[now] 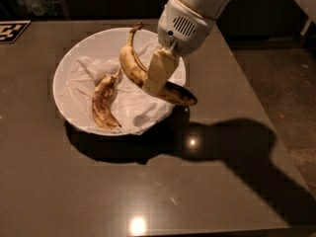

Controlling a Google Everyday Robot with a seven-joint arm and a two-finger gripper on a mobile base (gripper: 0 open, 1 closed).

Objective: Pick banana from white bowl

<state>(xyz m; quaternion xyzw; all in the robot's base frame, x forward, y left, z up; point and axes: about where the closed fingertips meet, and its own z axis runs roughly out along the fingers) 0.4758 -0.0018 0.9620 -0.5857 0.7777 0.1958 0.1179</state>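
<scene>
Camera view: cream gripper, fingers clamped on slim curved yellow banana, round white bowl beneath them; soft peel may slip.

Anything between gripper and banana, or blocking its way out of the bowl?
Nothing visible. The gripper, over the white bowl, holds the banana in its jaws, clear of the paper. The blotchy banana lies apart in the bowl.

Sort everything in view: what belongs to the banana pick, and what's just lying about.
Job: gripper, over the bowl's right side, shut on the banana; white bowl.
Lying about: blotchy banana and crumpled paper in the bowl; table; marker tag, far-left corner.
</scene>
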